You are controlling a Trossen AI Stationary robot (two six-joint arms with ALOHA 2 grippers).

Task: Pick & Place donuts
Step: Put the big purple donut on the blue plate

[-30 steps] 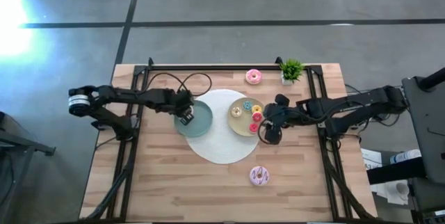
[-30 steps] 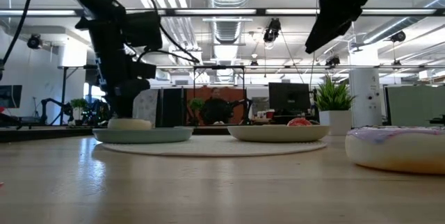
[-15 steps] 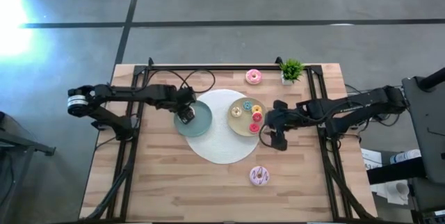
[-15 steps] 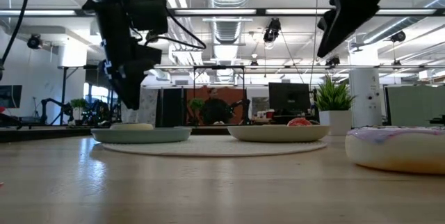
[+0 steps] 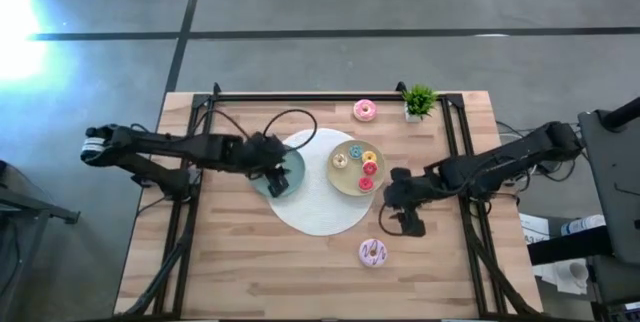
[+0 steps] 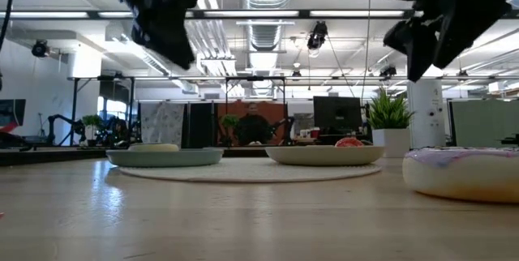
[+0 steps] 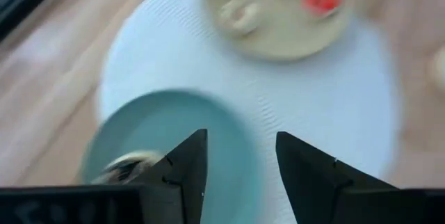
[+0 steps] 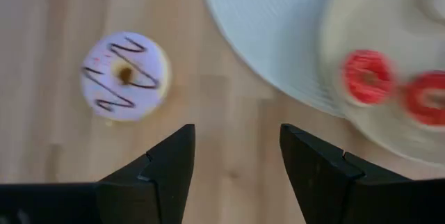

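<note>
A lilac donut [image 8: 125, 76] with dark icing lines lies on the wood near the table's front [image 5: 373, 253]. My right gripper [image 8: 236, 154] hovers open just beyond it [image 5: 408, 220]. A pale donut [image 7: 128, 163] rests on the blue-grey plate [image 7: 174, 137]. My left gripper [image 7: 240, 158] stands open above that plate [image 5: 281, 180], touching nothing. Several small red, orange and pale donuts lie on the yellow-green plate [image 5: 355, 168]. A pink donut [image 5: 365, 110] sits at the far edge.
Both plates stand on a round white mat [image 5: 322, 210] at the table's middle. A small green potted plant [image 5: 419, 100] stands at the far right next to the pink donut. Bare wood lies along the near edge and at the left.
My left gripper has let go of the pale donut, which stays on the blue-grey plate, and has risen well clear while shifting slightly toward the table's right. My right gripper has moved from beside the yellow-green plate toward the near edge, nearing the lilac donut.
</note>
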